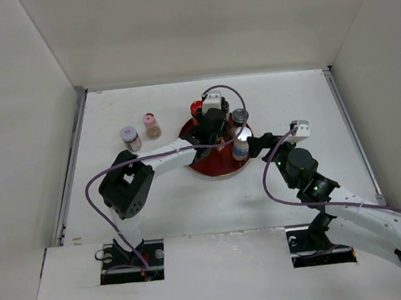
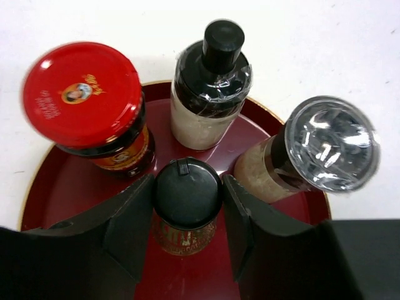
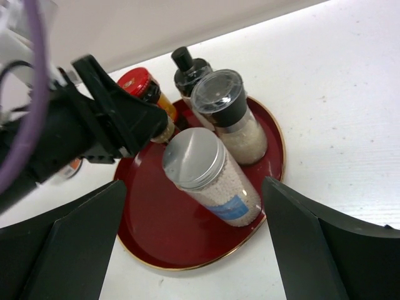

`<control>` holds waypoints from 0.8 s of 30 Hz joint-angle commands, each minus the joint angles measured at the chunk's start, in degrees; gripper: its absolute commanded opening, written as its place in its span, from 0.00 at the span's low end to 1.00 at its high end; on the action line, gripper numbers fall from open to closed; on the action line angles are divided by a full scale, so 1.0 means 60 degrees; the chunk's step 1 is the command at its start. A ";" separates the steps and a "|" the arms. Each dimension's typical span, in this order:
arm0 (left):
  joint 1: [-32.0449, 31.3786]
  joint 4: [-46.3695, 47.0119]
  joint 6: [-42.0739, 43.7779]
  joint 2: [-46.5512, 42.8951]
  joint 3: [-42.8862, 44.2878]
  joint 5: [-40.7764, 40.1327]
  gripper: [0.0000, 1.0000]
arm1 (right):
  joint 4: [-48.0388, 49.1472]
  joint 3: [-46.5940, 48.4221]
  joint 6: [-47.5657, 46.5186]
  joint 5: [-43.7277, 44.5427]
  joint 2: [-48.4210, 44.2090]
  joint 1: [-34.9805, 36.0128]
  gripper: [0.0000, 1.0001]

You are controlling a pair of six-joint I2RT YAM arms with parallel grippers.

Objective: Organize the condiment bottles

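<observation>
Close by left hand's (image 2: 186, 187) shaker (image 2: 187, 201): red-capped jar (image 2: 84, 94)

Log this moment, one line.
left gripper: shut on black flip-cap jar | right gripper: open, near silver-cap jar | off tray: lilac-cap jar, pink-cap jar

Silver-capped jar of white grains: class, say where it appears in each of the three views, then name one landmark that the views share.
Top external: the silver-capped jar is just right of centre, at the tray's right edge.
Left wrist: not in it.
Right wrist: the jar is in the middle of the picture, on the tray's near part.
Shared landmark: the round dark-red tray, visible in all three views.
</observation>
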 commanded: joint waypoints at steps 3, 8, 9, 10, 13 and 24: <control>0.0042 0.0636 0.0158 0.0558 0.0778 0.0023 0.29 | 0.0461 -0.0042 0.0260 0.0181 -0.0264 -0.0127 0.96; -0.0016 0.0972 0.0158 0.0764 0.0618 0.0009 0.41 | 0.0403 -0.0042 0.0216 0.0211 -0.0293 -0.0127 0.96; -0.0031 0.0987 0.0158 0.0764 0.0574 -0.0006 0.46 | 0.0403 -0.0042 0.0216 0.0211 -0.0293 -0.0127 0.96; -0.0031 0.1002 0.0158 0.0735 0.0544 -0.0006 0.52 | 0.0388 -0.0028 0.0216 0.0211 -0.0279 -0.0127 0.96; -0.0089 0.1017 0.0158 0.0502 0.0383 -0.0064 0.69 | 0.0388 -0.0028 0.0231 0.0211 -0.0279 -0.0127 0.96; -0.0149 0.1236 0.0304 -0.1840 -0.1080 -0.0767 0.80 | 0.0388 0.0016 0.0216 0.0167 -0.0161 -0.0083 0.97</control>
